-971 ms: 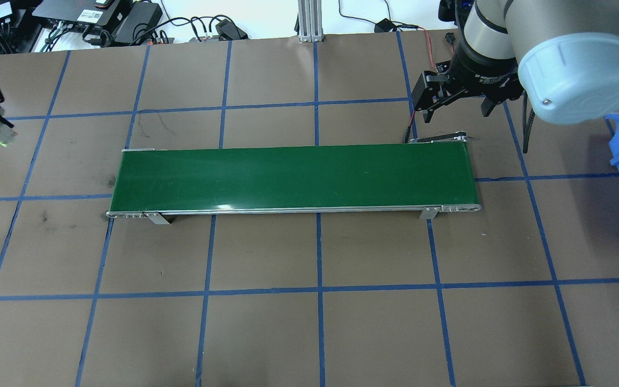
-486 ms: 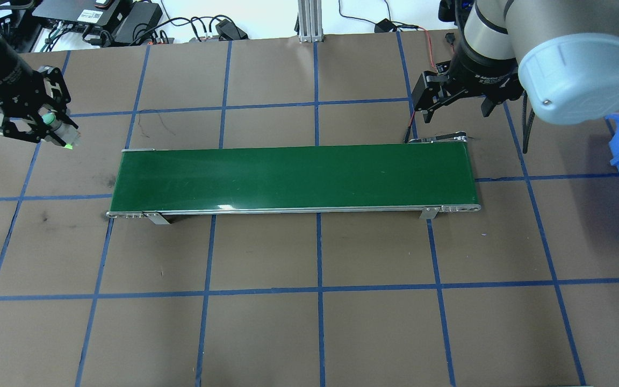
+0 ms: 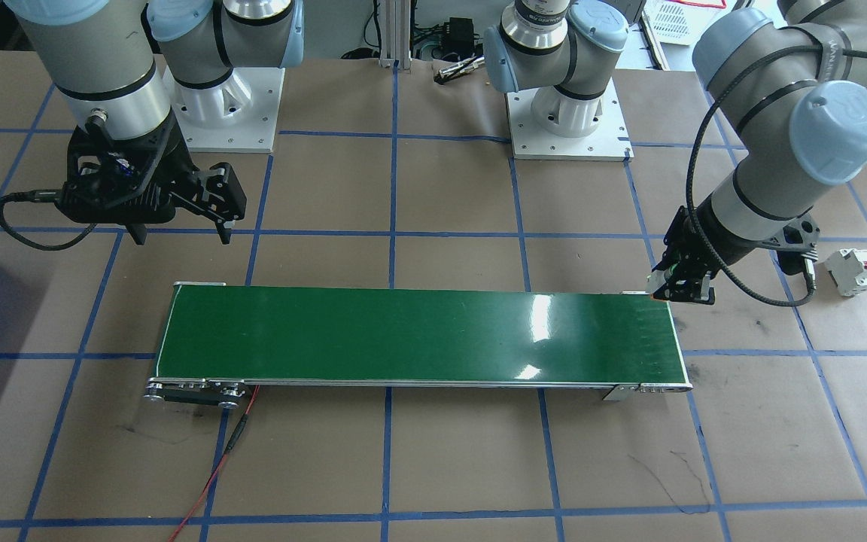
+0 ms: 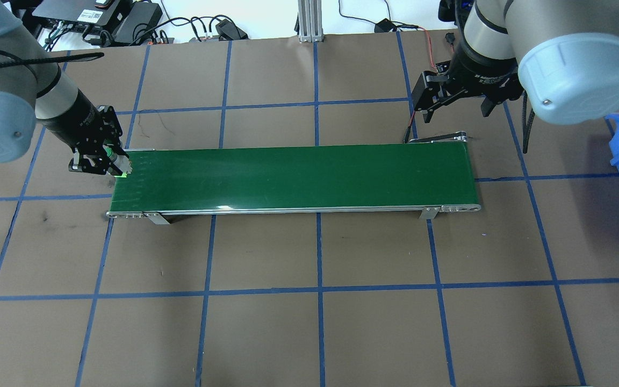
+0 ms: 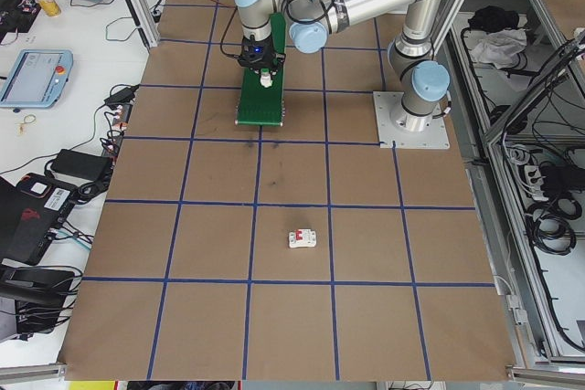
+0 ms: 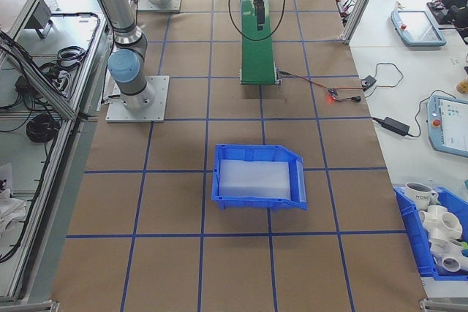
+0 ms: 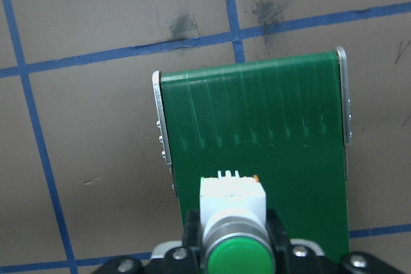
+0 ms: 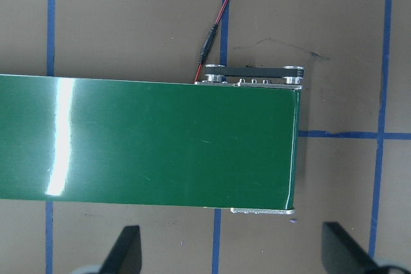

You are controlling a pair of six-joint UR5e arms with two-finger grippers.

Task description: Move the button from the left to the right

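The button (image 7: 232, 206) sits pinched between the jaws of the left gripper (image 4: 100, 161), one finger (image 7: 192, 235) on each side of its white body. You see it held just over the green belt (image 4: 293, 177), at the belt's end on the robot's left. In the left wrist view its round green cap faces the camera and its white base points away, toward the belt, so its long axis runs along the gripper's own axis, close to upright.

The right gripper (image 4: 452, 105) hangs near the belt's opposite end, beside the far edge, its jaws spread wide with nothing between them; you see both fingers well apart in the right wrist view.

Beyond the belt's right end, a blue bin (image 6: 257, 177) stands on the desk (image 4: 309, 322); a pale white sheet or insert lies in it.

Beyond the belt's left end, well apart from it, a white block with a red switch (image 3: 851, 271) stands on the desk.
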